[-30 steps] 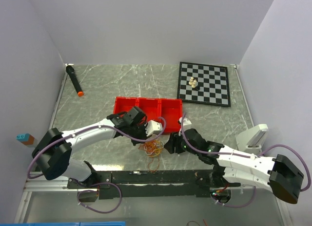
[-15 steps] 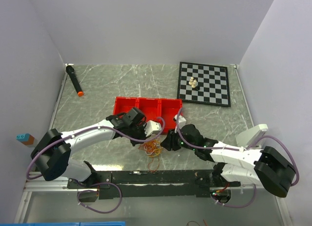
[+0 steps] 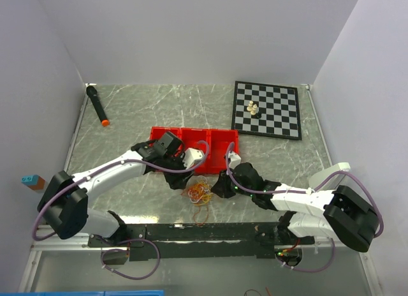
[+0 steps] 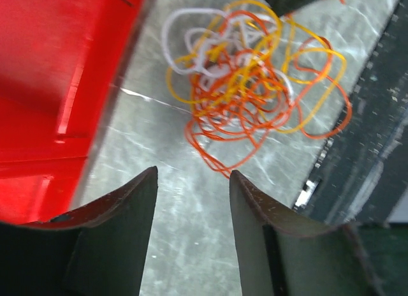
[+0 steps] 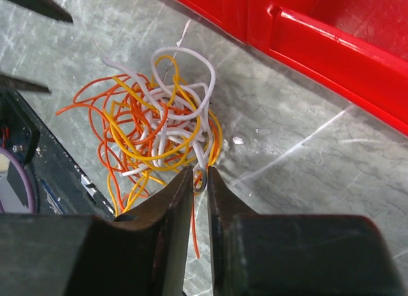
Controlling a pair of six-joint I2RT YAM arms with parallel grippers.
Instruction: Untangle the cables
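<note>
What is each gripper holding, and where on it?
The right gripper pinches the cables by strands at the clump's edge; left gripper is open, holding nothing.

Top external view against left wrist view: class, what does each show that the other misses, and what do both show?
Only top external: the chessboard and the black microphone. Only left wrist: the left fingers spread open, and separate white, yellow and orange strands. Both: the cables lying in one tangle beside the red bin.

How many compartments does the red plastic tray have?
3, side by side in the red plastic tray: left, middle, right. The left arm hides part of the left and middle ones.
</note>
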